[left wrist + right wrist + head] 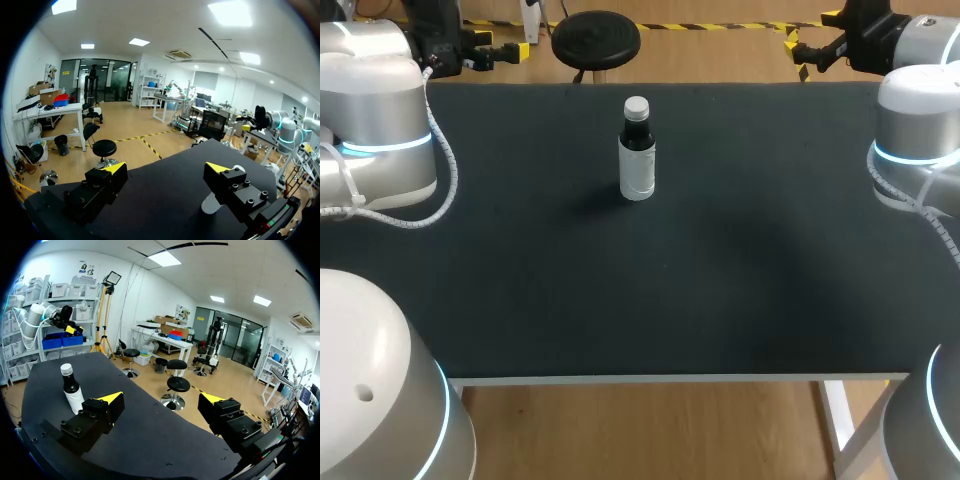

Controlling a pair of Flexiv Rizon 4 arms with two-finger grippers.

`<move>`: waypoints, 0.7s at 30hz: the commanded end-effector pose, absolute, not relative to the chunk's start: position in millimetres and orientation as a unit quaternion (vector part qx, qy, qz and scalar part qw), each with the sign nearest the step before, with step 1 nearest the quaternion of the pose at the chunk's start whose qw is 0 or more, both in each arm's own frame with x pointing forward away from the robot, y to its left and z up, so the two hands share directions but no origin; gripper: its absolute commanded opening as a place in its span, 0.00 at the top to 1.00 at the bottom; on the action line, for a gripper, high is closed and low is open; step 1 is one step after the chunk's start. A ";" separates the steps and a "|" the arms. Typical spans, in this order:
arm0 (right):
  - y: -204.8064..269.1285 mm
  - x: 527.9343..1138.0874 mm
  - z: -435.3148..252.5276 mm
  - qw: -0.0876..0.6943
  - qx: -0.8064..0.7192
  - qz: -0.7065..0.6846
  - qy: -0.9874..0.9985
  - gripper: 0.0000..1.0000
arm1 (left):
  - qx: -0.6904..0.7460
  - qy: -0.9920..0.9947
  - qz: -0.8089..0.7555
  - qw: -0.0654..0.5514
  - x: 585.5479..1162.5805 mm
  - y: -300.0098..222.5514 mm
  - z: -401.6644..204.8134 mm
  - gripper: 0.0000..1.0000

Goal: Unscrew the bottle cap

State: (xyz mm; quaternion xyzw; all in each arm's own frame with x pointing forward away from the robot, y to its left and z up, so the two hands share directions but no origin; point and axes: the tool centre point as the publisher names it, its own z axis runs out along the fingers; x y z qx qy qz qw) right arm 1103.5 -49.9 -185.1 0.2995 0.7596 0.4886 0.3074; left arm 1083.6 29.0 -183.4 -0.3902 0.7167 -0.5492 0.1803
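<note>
Left gripper [166, 169] and right gripper [161, 399] are spread wide (both empty); the bottle [637, 165] should be clamped by 1, the cap [636, 105] twisted squarely.

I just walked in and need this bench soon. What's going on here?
Nothing is being handled at this moment. The bottle stands upright on the black table with its white cap on. The left gripper and right gripper are both open and empty, near the table's far corners and well clear of the bottle.
</note>
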 end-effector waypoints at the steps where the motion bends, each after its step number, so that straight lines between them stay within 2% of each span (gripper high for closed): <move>1: -49.9 1104.2 -184.8 0.307 0.300 0.488 0.760 0.00 | -0.391 0.718 -0.548 0.179 1083.5 29.3 -182.5 0.00; 13: -49.9 1104.2 -184.8 0.307 0.300 0.488 0.760 0.00 | -0.391 0.718 -0.548 0.179 1083.5 29.3 -182.5 0.00; 16: -49.9 1104.2 -184.8 0.307 0.300 0.488 0.760 0.00 | -0.324 0.717 -0.601 0.140 1083.3 27.8 -184.4 0.00; 21: -49.9 1104.2 -184.8 0.307 0.300 0.488 0.760 0.00 | -0.212 0.730 -0.639 0.120 1081.8 27.0 -193.6 0.00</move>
